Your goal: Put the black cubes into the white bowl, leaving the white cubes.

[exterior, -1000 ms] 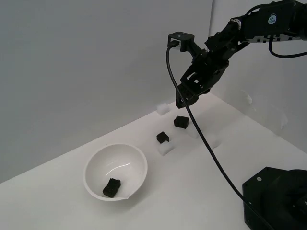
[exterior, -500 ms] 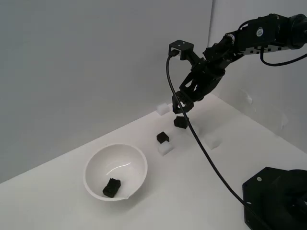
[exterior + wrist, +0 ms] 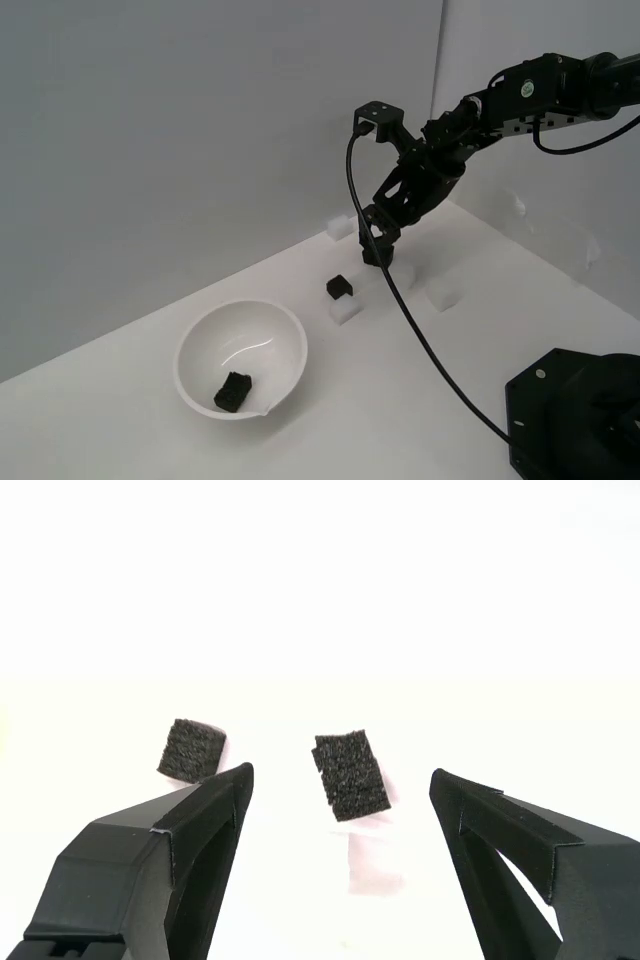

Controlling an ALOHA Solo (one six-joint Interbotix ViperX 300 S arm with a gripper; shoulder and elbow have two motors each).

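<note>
My gripper [image 3: 375, 248] is open and low over the white surface, its tips on either side of one black cube [image 3: 350, 773] without touching it. In the exterior view that cube merges with the dark fingers. A second black cube [image 3: 339, 288] lies a little nearer the bowl and also shows in the wrist view [image 3: 192, 750]. A third black cube [image 3: 232, 390] lies inside the white bowl [image 3: 200, 340] at the exterior view's lower left. White cubes lie at the back [image 3: 340, 226], beside the second black cube [image 3: 345, 310], and to the right [image 3: 443, 296].
The arm's black base [image 3: 575, 420] fills the exterior view's lower right corner. A black cable [image 3: 430, 350] hangs from the wrist down to it. A grey wall stands close behind the cubes.
My gripper has come down and toward the exterior view's left, from above the black cube to around it. The cubes and the bowl have not moved.
</note>
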